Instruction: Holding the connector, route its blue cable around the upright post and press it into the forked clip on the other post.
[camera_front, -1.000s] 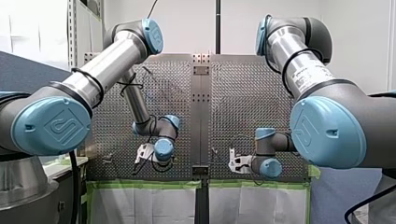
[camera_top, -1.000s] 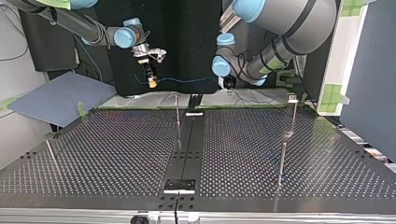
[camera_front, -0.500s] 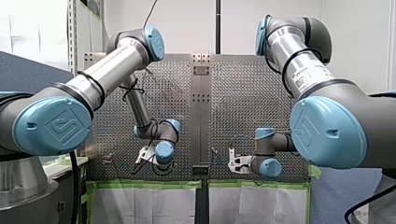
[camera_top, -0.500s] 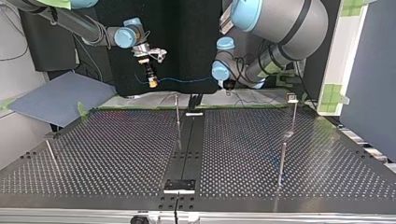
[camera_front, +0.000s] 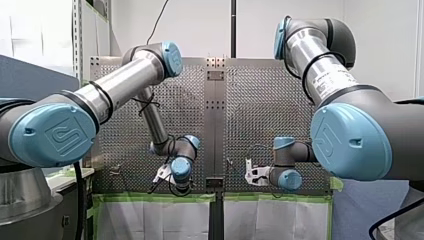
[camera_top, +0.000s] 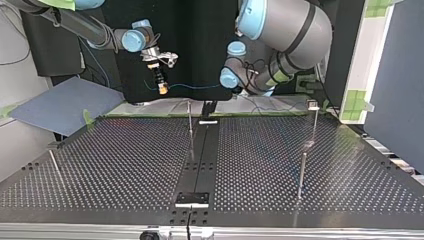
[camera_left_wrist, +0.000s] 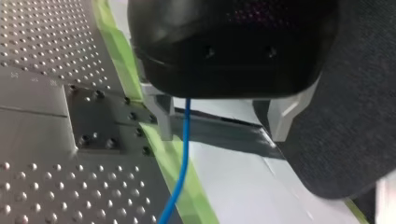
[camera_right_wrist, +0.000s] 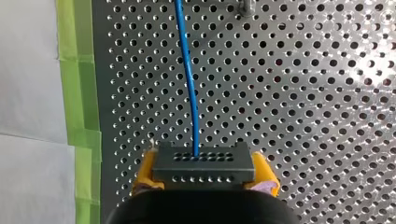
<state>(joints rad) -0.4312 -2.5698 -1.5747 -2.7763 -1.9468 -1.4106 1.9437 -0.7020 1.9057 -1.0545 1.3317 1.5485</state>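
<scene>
**Connector clamped in right gripper; cable passing through open left fingers**

Read across the top view, from its left to its right.

First, my right gripper (camera_right_wrist: 204, 176): clenched on the black connector (camera_right_wrist: 203, 162), with yellow pads (camera_right_wrist: 144, 173) pressed against its two sides. Held in the air over the far edge of the table (camera_top: 125, 165), fingers pointing down.

Next, the blue cable (camera_right_wrist: 187, 70): leaving the connector's face and running straight ahead of my right gripper, above the perforated plate, with green tape (camera_right_wrist: 77, 93) off to one side. In the top view, stretched almost level from that gripper across to my left gripper, with a slight sag.

Below that span, between the two grippers, the thin post (camera_top: 190, 122): upright. Contact with the cable not discernible.

Then my left gripper (camera_left_wrist: 223, 134): released, metal fingers (camera_left_wrist: 163, 114) standing well apart. Cable hanging down between them, just beside one finger, not pinched. Table edge and green tape beneath.

Last, beyond my left gripper, the clip post (camera_top: 314, 125): upright, with the forked clip (camera_top: 313, 105) at its top, well apart from the cable. Nearer the camera, a further post (camera_top: 301, 172), also upright.
</scene>
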